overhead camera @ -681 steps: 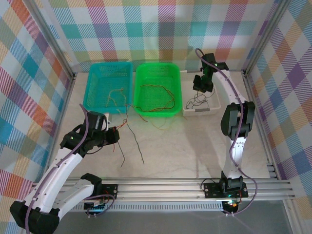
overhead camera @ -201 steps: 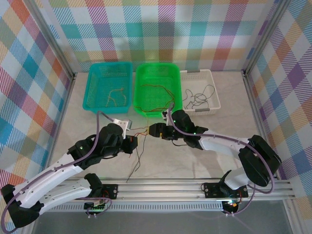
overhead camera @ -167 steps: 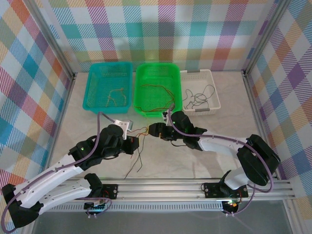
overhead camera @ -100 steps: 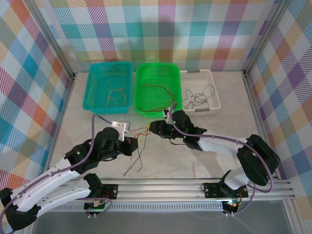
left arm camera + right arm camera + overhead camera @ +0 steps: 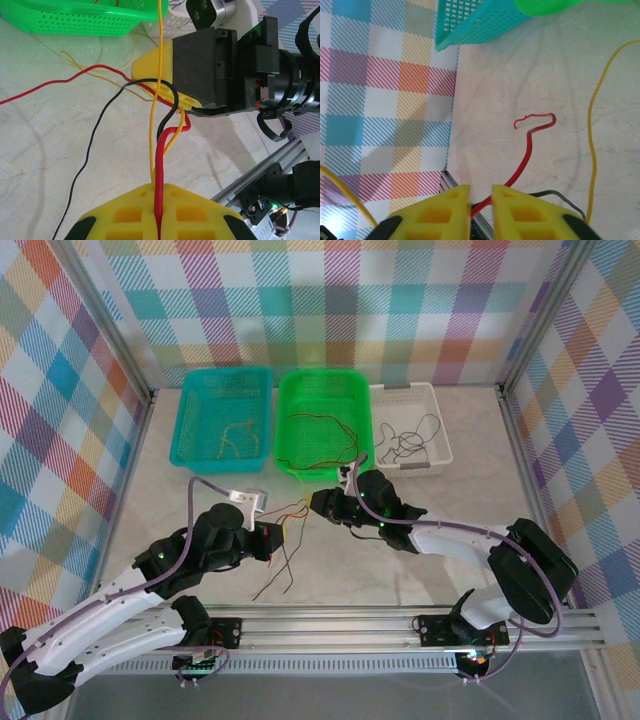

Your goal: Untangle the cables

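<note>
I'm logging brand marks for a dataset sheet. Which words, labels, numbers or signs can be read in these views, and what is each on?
No readable text in any view.
The teal basket, the green basket and the white bin show no print.
Any markings on the circuit board under the front rail are too small to read.

Pastel plaid walls (image 5: 330,300), pale marble-look tabletop (image 5: 420,570), aluminium rail (image 5: 350,620) along near edge, bright even light
</note>
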`<action>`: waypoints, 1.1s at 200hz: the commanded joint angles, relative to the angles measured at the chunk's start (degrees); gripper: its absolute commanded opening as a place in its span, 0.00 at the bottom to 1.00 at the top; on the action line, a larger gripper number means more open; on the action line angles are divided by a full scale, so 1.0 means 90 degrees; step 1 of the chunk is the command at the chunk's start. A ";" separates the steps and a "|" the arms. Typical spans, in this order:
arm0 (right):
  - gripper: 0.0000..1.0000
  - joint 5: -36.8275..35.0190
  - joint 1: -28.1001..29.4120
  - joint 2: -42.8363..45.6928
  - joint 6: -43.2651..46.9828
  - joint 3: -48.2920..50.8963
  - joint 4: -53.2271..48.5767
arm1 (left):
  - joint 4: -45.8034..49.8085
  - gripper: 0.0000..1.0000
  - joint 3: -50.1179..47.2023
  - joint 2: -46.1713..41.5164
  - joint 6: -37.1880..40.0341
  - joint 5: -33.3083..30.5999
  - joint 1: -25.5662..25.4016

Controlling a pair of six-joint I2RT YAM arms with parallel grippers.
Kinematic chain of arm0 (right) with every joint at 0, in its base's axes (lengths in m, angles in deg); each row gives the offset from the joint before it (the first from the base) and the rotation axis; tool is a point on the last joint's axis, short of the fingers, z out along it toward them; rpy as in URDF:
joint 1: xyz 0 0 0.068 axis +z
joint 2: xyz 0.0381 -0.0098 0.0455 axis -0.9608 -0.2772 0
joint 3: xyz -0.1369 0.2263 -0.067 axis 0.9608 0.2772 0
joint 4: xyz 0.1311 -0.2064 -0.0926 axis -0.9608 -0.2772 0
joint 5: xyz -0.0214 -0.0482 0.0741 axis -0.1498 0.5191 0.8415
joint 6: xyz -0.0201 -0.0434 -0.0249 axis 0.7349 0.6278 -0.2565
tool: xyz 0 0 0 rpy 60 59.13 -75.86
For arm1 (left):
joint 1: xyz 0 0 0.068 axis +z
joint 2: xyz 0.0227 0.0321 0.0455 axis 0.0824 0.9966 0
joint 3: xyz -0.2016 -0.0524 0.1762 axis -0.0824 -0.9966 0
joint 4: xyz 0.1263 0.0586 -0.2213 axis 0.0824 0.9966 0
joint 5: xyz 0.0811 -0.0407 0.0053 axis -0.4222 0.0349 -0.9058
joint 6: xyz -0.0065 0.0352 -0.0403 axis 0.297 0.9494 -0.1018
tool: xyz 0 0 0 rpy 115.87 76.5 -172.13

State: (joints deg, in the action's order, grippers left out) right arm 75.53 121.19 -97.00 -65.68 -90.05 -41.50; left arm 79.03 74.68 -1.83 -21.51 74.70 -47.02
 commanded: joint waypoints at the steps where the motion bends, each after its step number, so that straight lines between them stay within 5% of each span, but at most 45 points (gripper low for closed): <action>1: 0.34 0.0197 0.0066 0.0105 -0.0123 0.0022 0.0412 | -0.0352 0.00 -0.0098 -0.0131 -0.0077 -0.0037 -0.0080; 27: 0.55 0.0450 0.0125 0.0014 -0.0189 0.0021 0.0665 | -0.0431 0.00 -0.0109 -0.0088 -0.0082 0.0034 -0.0081; 83: 0.60 0.0928 0.0231 0.0045 -0.0147 0.0044 0.1475 | -0.0422 0.00 -0.0084 -0.0121 -0.0040 -0.0062 -0.0090; 119: 0.31 0.0448 0.0285 0.0248 0.0034 0.0025 0.0825 | -0.0451 0.00 -0.0057 -0.0093 -0.0044 -0.0024 -0.0090; 189: 0.00 -0.0947 0.0283 0.1602 0.0849 -0.0027 -0.1374 | -0.0284 0.00 -0.0065 -0.0210 0.0070 0.0040 -0.0095; 220: 0.00 -0.0957 0.0283 0.1778 0.1025 -0.0052 -0.1708 | -0.0310 0.23 0.0029 -0.0161 0.0167 0.0105 -0.0100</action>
State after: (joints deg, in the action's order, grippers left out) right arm 71.55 124.67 -81.94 -60.10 -90.09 -49.94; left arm 75.32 74.28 -2.44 -21.07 76.61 -47.76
